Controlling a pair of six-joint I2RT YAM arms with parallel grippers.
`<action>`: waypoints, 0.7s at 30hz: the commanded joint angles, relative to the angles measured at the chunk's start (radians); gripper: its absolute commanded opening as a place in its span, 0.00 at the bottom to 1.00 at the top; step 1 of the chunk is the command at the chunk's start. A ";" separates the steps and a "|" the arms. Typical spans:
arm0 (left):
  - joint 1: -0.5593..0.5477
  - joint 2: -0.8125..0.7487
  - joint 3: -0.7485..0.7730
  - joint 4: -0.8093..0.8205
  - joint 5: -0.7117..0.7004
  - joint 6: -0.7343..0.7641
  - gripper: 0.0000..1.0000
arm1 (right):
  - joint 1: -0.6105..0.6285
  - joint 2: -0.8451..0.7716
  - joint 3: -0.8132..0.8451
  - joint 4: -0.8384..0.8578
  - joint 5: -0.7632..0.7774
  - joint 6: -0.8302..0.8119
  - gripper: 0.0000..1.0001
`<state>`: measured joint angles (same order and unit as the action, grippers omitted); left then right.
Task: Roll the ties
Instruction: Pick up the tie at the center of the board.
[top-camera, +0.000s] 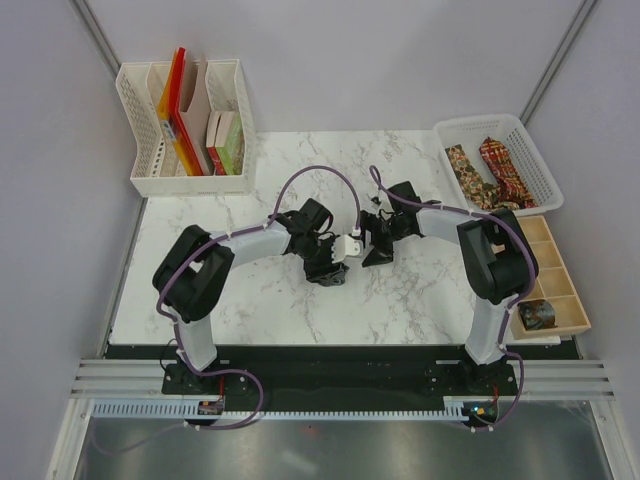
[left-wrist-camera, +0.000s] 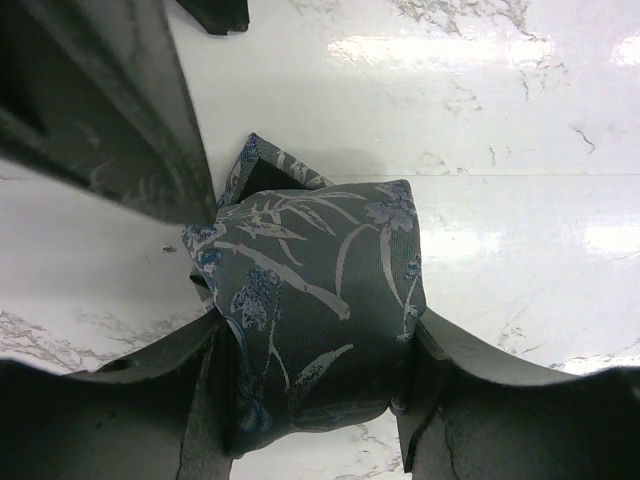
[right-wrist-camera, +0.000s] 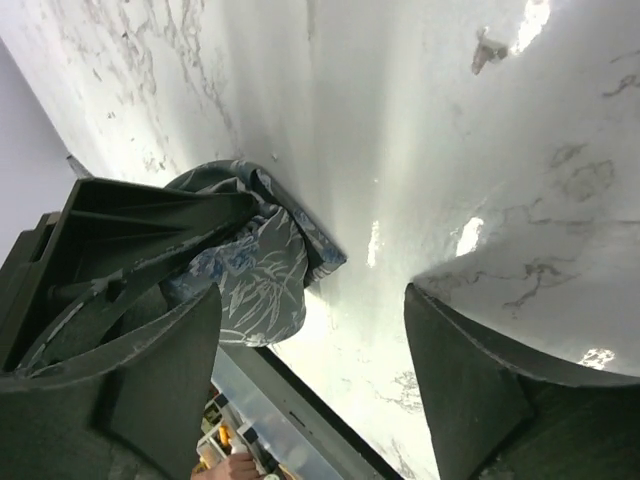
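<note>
**Q:** Where the two arms meet over the middle of the marble table, what does the left pincer hold?

**A:** It holds the grey-green tie, bunched into a thick folded bundle. The two dark fingers press against its opposite sides. The bundle fills the gap between them and bulges out past the fingertips, with a folded corner pointing away from the wrist. The white table surface shows beyond it.

**Q:** How does the right pincer stand?

**A:** Its jaws are spread wide and grip nothing; bare marble and part of the tie show between them. Most of the tie sits just to its left in the scene, beside the tip of one finger, with one of the left pincer's fingers across the tie. Whether cloth and fingertip touch cannot be told.

**Q:** Can the overhead view confirm this?

**A:** Only in part. Both pincer heads sit close together at mid-table and cover the bundle.

**Q:** Where are the other ties?

**A:** The brown-gold tie and red tie lie loose in the white basket at the far right, well apart from both pincers.
</note>
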<state>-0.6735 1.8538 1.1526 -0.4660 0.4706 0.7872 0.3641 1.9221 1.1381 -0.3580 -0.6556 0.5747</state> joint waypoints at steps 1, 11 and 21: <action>0.014 0.070 -0.021 -0.097 -0.109 0.037 0.17 | -0.002 -0.029 -0.052 0.072 -0.054 0.055 0.92; 0.014 0.076 -0.007 -0.109 -0.105 0.037 0.16 | 0.021 -0.022 -0.138 0.180 -0.070 0.083 0.98; 0.014 0.079 -0.002 -0.115 -0.099 0.034 0.15 | 0.093 0.078 -0.100 0.101 0.111 0.018 0.82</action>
<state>-0.6735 1.8660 1.1736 -0.4900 0.4706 0.7876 0.4107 1.9144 1.0466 -0.1722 -0.7616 0.6666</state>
